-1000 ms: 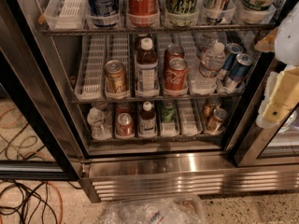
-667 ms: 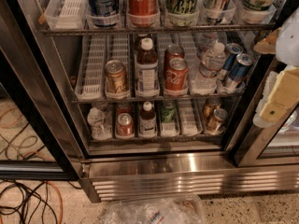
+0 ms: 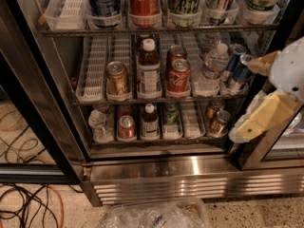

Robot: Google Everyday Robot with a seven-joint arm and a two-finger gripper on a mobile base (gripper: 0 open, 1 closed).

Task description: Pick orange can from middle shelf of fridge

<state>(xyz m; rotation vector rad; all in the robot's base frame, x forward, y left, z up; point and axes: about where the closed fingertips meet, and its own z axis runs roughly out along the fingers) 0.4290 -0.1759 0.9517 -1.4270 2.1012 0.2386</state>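
While moving left and down by the right door frame of the fridge (image 3: pixel 190 175), holds nothing: approach step only. Needs the pincer (image 3: pixel 243 98), spread apart and angled down-left, carried leftward past the Coca-Cola cans (image 3: pixel 178 75) to the orange can (image 3: pixel 117 78), upright at the middle shelf (image 3: pixel 92 68) front, beside a brown bottle (image 3: pixel 148 70).
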